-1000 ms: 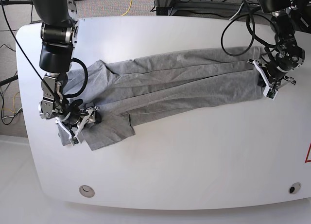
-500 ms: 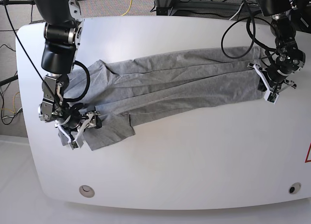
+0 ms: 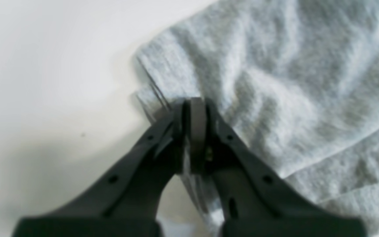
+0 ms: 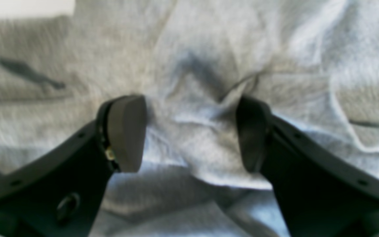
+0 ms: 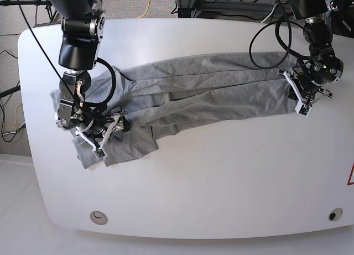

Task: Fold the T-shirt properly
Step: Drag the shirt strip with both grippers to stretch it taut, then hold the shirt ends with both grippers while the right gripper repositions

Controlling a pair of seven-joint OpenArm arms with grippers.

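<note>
The light grey T-shirt (image 5: 210,92) lies stretched in a long creased band across the white table (image 5: 221,177), one sleeve flat at the front left (image 5: 130,147). No lettering shows. At the right end of the base view my left gripper (image 5: 302,102) is shut on the shirt's edge. Up close, the left gripper (image 3: 192,110) pinches several cloth layers of the T-shirt (image 3: 291,82). My right gripper (image 5: 105,138) stands open over the left end. Its wrist view shows the right gripper (image 4: 191,131) straddling a raised fold of the T-shirt (image 4: 192,144).
Cables (image 5: 146,3) and stand legs lie on the floor behind the table's far edge. Two round insets (image 5: 99,216) (image 5: 334,214) sit near the front edge. A red mark (image 5: 350,175) shows at the right border.
The right arm has shifted right and away from the front edge, and the shirt's left end and sleeve moved with it. The left gripper drew slightly to the left, still pinching the edge.
</note>
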